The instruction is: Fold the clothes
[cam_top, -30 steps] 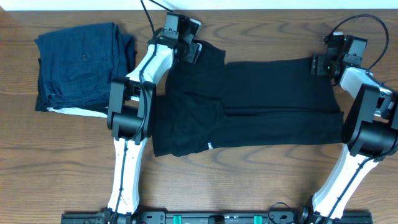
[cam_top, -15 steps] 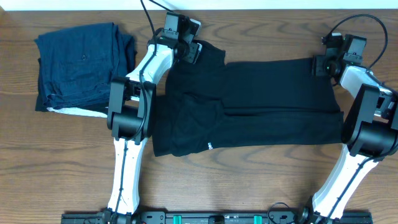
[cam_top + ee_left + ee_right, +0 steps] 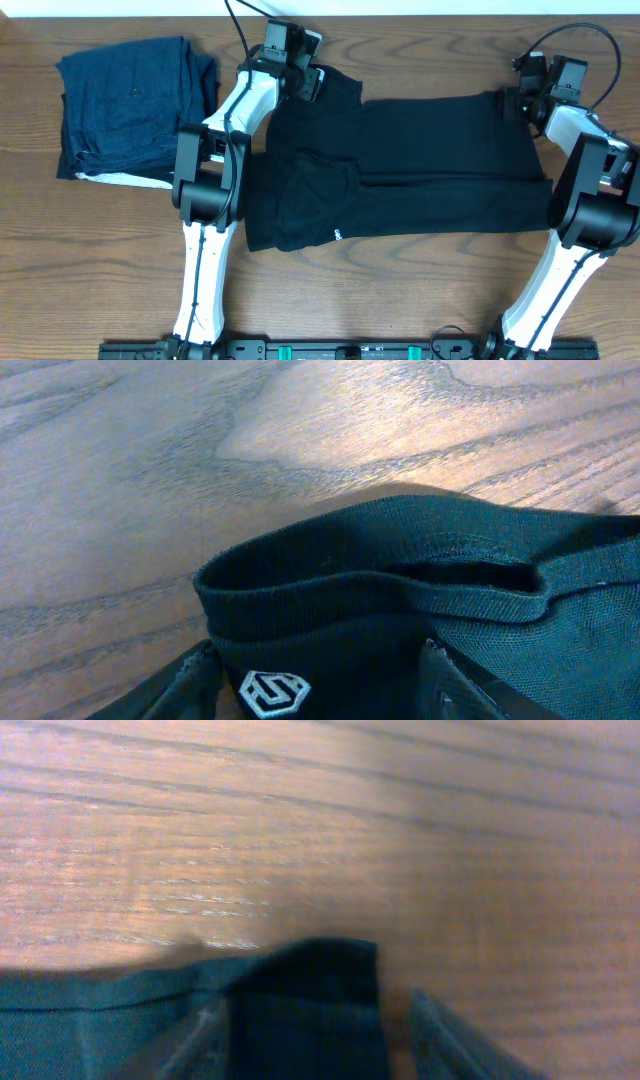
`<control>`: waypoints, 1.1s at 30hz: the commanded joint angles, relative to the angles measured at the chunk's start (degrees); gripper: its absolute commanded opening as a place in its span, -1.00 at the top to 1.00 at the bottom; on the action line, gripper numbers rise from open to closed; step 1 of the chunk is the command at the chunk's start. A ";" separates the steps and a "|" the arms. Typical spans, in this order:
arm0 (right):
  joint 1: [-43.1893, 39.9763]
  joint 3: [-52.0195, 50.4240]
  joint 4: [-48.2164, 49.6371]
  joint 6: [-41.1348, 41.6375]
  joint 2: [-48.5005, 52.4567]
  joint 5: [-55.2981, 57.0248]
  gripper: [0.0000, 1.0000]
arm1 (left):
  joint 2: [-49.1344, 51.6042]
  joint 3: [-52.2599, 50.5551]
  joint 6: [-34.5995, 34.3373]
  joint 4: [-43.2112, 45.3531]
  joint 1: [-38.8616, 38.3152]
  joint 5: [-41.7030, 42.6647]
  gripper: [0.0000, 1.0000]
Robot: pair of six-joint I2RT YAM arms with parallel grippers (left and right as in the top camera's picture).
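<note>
The clothes, a black T-shirt [image 3: 430,170], lie folded lengthwise across the table, with a small white mark [image 3: 338,236] near the front edge. My left gripper [image 3: 305,82] sits at the shirt's far left end. In the left wrist view its jaws [image 3: 320,695] stand open astride the cloth [image 3: 370,595], and a white logo [image 3: 272,692] shows between them. My right gripper [image 3: 516,100] is at the shirt's far right corner. Its jaws [image 3: 320,1040] straddle the dark corner of cloth [image 3: 305,1005]; bare wood shows between the cloth and the right finger [image 3: 445,1040].
A stack of folded navy garments [image 3: 135,105] with a white layer [image 3: 125,180] beneath lies at the far left of the wooden table [image 3: 400,290]. Cables run off the far edge behind the left wrist.
My right gripper's jaws have narrowed around the shirt's corner and the wrist has edged slightly left. The left arm and the shirt have not moved.
</note>
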 commanded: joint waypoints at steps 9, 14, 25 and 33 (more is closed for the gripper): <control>0.44 -1.07 -1.38 -0.31 3.37 0.96 0.98 | 1.38 1.07 -0.92 -0.87 0.09 0.37 0.63; 0.44 -1.07 -1.29 -0.28 3.23 0.96 0.98 | 0.39 1.07 -0.92 -1.36 0.11 0.37 0.88; 0.44 -1.07 -3.34 0.98 -2.01 0.42 0.98 | -5.14 1.07 -0.92 -3.74 0.11 0.37 0.88; 0.37 -1.07 -12.87 0.96 -10.32 0.26 0.98 | -10.95 1.07 -0.92 -11.54 0.09 0.37 0.88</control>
